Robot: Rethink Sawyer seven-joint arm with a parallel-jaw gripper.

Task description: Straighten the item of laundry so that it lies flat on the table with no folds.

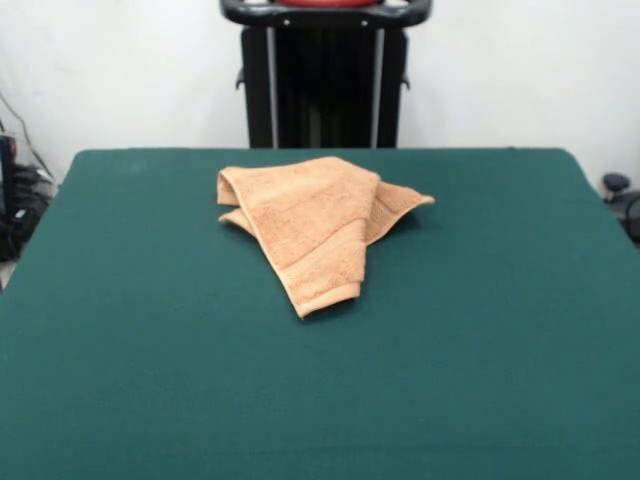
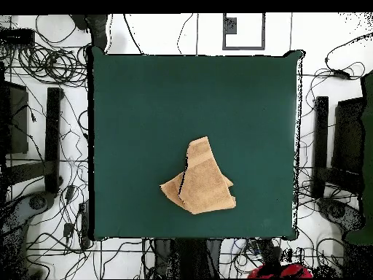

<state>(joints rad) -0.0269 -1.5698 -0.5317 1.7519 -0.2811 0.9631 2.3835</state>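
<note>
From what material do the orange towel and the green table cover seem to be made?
The towel looks like soft terry cloth: its surface is nubby and matte, with a flatter woven band near one hem, and it holds soft folds. The table seems covered in a felt-like cloth: even dark green, matte, with no shine or visible weave. Neither can be confirmed by sight alone.

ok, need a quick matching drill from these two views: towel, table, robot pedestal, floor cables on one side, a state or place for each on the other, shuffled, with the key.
Things:
1. towel
2. table
3. robot pedestal
4. cables

States or places:
A. upright at the table's far side in the front view
B. crumpled, folded over itself
C. on the floor beside the table, in the overhead view
D. covered in dark green cloth

Pairs: 1-B, 2-D, 3-A, 4-C
</note>
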